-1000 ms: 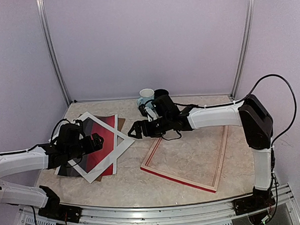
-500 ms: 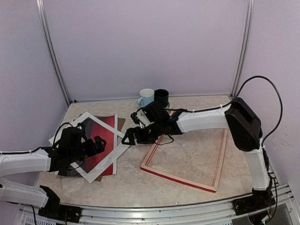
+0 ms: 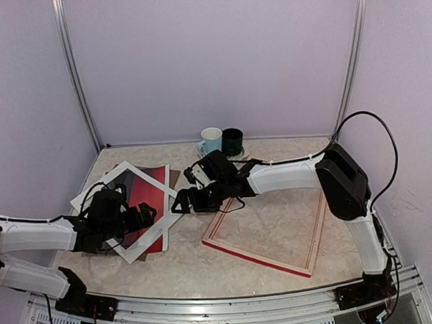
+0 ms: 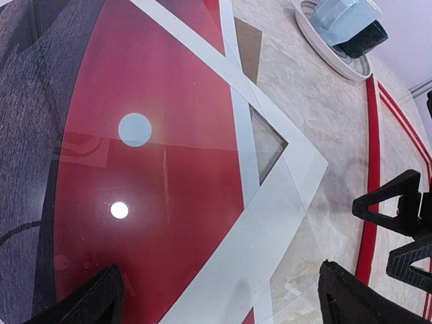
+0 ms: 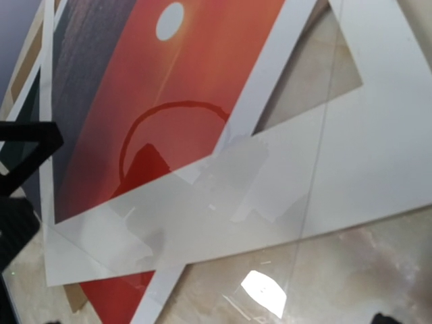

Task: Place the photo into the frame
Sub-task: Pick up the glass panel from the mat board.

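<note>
The photo [image 3: 147, 197] [image 4: 155, 175] [image 5: 169, 81], a red sunset with a white sun and dark sea, lies face up at the table's left. A white mat border [image 3: 173, 207] [image 4: 270, 223] [image 5: 324, 169] lies skewed across it. The frame [image 3: 269, 231], red-edged with pale wood, lies flat to the right with bare table inside it. My left gripper [image 3: 148, 214] [image 4: 223, 307] hovers open over the photo's near right part, holding nothing. My right gripper [image 3: 182, 201] [image 4: 405, 219] stands open just above the mat's right corner, facing the left one.
A brown backing board [image 3: 175, 179] [image 4: 248, 40] pokes out under the pile. A clear pane with faint edges and glare [image 5: 270, 287] seems to lie over the pile. A light blue mug [image 3: 211, 139] and a black cup [image 3: 233, 140] stand on a plate at the back.
The right arm has shifted a little left and nearer by the mat's right corner. The left gripper has slid a little right and nearer. Both stay open.
</note>
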{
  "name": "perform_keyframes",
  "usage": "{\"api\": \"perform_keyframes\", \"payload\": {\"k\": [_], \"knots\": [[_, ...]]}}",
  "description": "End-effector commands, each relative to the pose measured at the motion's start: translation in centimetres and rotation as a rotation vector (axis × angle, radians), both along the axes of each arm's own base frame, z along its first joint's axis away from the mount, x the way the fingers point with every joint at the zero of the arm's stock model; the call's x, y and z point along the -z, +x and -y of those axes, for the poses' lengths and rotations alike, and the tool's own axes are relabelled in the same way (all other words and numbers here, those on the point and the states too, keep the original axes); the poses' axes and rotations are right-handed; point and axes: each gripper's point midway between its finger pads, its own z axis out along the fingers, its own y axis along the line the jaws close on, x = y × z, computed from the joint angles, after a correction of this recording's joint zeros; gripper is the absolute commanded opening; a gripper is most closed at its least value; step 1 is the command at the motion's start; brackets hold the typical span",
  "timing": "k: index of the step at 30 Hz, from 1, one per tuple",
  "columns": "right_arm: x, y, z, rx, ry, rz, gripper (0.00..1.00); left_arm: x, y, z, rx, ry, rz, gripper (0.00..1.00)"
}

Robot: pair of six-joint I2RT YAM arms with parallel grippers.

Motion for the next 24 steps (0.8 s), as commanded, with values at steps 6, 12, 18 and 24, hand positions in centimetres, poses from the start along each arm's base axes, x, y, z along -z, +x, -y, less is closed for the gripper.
{"api": "perform_keyframes", "payload": {"k": [6, 12, 18, 24], "knots": [[0.7, -0.5, -1.0, 0.006, -0.021, -0.013, 0.99, 0.4, -0.3, 0.6, 0.012, -0.023, 0.004, 0.99], [0.9, -0.5, -0.9, 0.021, -0.036, -0.013, 0.99, 0.8, -0.6, 0.8, 0.015, -0.022, -0.006, 0.99], [1.4, -0.8, -0.9, 0.028, -0.043, -0.037, 0.99, 1.6, -0.8, 1.1, 0.018, -0.028, -0.022, 0.99], [2.2, -0.8, -1.0, 0.033, -0.054, -0.053, 0.99, 2.4, -1.1, 1.4, 0.026, -0.036, -0.037, 0.99]]}}
